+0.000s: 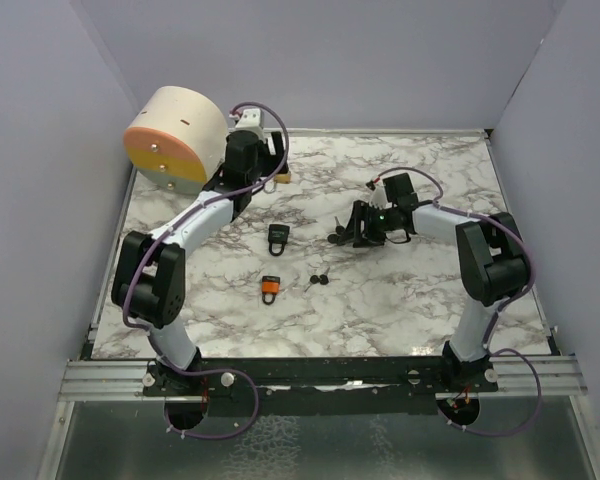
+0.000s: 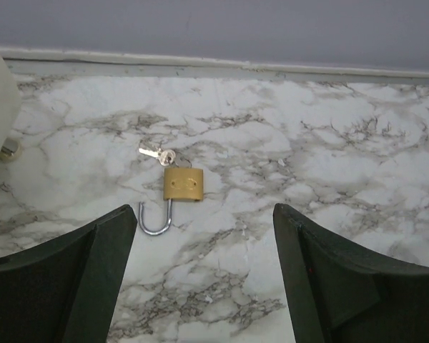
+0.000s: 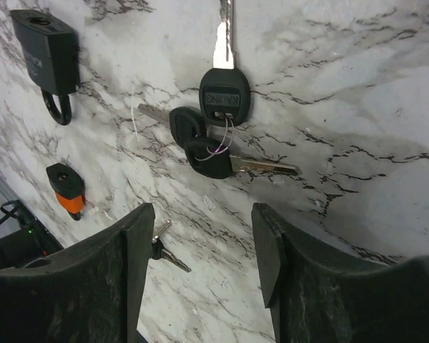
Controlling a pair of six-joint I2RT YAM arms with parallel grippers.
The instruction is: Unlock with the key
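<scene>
Black keys [image 3: 224, 97], beyond right gripper [image 3: 200, 216] jaws

Plain lilac-grey walls [image 1: 380, 60] box in three sides, evenly lit. The table [image 1: 430, 300] is white marble with grey veins. A metal rail [image 1: 320, 372] runs along its near edge.

Robot lab enclosure, plain grey walls [image 1: 380, 60], marble-print tabletop [image 1: 420, 300], aluminium rail [image 1: 100, 380]

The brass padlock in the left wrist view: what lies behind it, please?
A small silver key lies just beyond the brass padlock's far end; its keyhole cannot be seen.
</scene>
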